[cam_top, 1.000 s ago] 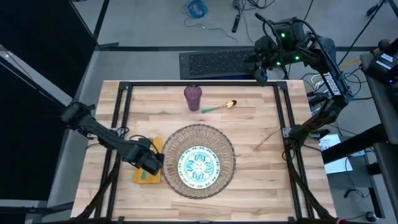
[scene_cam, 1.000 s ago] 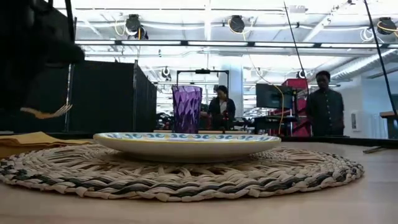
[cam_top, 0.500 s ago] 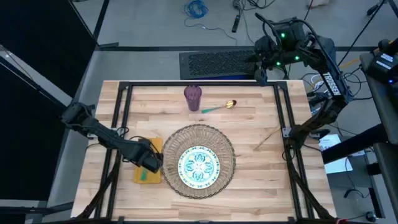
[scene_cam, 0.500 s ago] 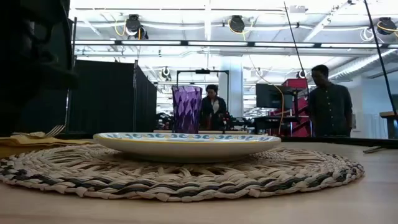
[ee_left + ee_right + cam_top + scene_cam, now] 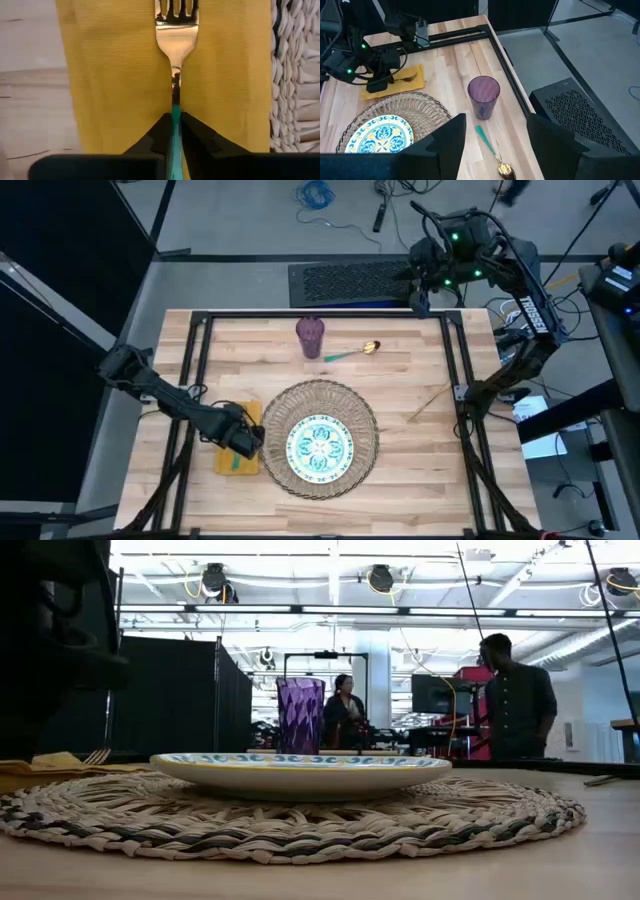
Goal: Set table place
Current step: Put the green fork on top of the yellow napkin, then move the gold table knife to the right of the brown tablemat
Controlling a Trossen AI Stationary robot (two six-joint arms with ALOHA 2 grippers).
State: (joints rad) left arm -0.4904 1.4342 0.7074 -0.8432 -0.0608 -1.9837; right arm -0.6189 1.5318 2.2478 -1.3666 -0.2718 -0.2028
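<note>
A white plate with a teal pattern sits on the round woven placemat in the near middle of the table. Left of the mat lies the mustard napkin. My left gripper hangs over the napkin, shut on a gold fork with a teal handle; its tines are down at the napkin. The purple cup stands at the far middle with a spoon beside it. A knife lies right of the mat. My right gripper hangs open over the table's right side. My left gripper pinches the fork's teal handle between its two fingers, just behind the gold neck. The fingers come from above, pointing down. The fork lies about level on the napkin, tines toward the far edge, the end of the handle showing past the gripper on the near side.
Black metal rails run over the table along both sides and the far edge. Bare wood shows right of the mat and between the mat and the cup. People stand in the room beyond.
My left gripper has gone down with the fork. The fork hung clear above the napkin a second ago and is now down at the napkin's surface, still held. A person in the room behind has walked toward the left.
</note>
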